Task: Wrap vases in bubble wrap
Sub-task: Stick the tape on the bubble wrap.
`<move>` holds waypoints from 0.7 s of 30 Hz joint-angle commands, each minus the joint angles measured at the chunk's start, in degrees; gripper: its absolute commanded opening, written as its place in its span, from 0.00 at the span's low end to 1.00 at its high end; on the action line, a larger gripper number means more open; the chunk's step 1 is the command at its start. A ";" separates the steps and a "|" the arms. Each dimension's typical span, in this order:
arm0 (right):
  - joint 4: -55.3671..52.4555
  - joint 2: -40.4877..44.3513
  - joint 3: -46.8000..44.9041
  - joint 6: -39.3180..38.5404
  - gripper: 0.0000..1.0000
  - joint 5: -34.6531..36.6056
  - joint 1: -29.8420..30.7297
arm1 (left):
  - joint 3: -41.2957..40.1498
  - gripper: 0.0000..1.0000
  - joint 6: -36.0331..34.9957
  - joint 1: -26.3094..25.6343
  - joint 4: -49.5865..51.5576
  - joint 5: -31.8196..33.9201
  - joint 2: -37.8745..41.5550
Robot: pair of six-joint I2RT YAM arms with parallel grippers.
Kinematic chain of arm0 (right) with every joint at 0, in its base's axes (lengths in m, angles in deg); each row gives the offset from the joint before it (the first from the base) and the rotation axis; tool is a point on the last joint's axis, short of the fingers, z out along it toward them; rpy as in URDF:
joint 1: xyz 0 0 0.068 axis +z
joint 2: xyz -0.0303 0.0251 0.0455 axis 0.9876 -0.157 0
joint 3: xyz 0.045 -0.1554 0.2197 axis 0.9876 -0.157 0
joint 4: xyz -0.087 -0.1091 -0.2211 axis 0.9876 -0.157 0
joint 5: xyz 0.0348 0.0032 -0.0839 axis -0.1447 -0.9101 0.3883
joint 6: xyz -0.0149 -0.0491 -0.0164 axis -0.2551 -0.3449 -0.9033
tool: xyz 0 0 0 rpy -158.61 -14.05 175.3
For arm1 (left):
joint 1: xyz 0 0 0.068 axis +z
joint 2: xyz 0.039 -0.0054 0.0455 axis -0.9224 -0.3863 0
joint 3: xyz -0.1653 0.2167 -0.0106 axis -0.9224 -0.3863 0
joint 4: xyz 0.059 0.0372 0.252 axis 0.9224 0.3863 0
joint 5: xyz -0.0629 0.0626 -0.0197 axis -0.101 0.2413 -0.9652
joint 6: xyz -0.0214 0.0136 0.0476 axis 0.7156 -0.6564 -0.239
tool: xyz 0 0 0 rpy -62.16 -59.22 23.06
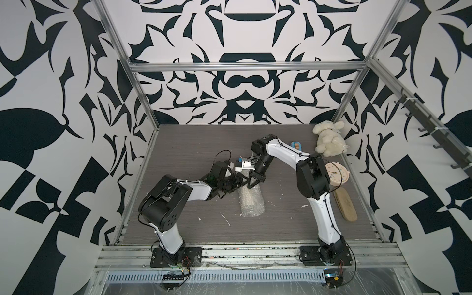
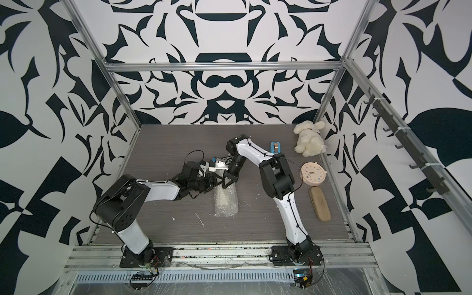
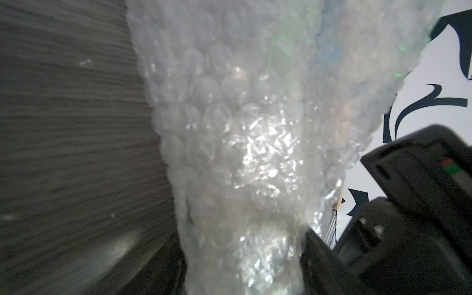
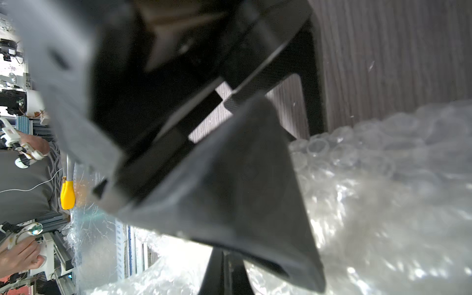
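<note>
Clear bubble wrap (image 1: 252, 208) lies rolled around the vase (image 1: 249, 197) mid-desk (image 1: 281, 219), the right end effector (image 1: 250, 185) pinched closed and resting on its middle, seemingly to stop it unrolling, while the left end effector (image 1: 240, 181) straddles it, grip unclear to me.

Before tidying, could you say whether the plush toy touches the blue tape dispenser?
Apart: a top view shows bare table between plush toy and tape dispenser.

bubble wrap (image 1: 251, 201): clear plastic, glossy, bubbled
table (image 1: 194, 143): grey wood-grain, matt
plush toy (image 1: 329, 139): cream fluffy cloth
clock (image 1: 338, 173): smooth pink plastic
frame rail (image 1: 245, 67): bare brushed metal
right arm shell (image 1: 283, 153): smooth white plastic
oblong pad (image 1: 344, 205): tan, rough, matt
</note>
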 commanded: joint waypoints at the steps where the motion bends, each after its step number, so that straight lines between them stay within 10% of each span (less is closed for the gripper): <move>1: -2.46 -0.32 2.48 2.07 0.00 3.69 0.34 | -1.65 0.65 -0.29 -0.01 2.75 2.18 -1.88; 21: -8.05 2.15 5.39 4.88 0.16 6.04 -0.69 | -0.72 0.59 -2.41 -0.10 6.96 4.14 -0.96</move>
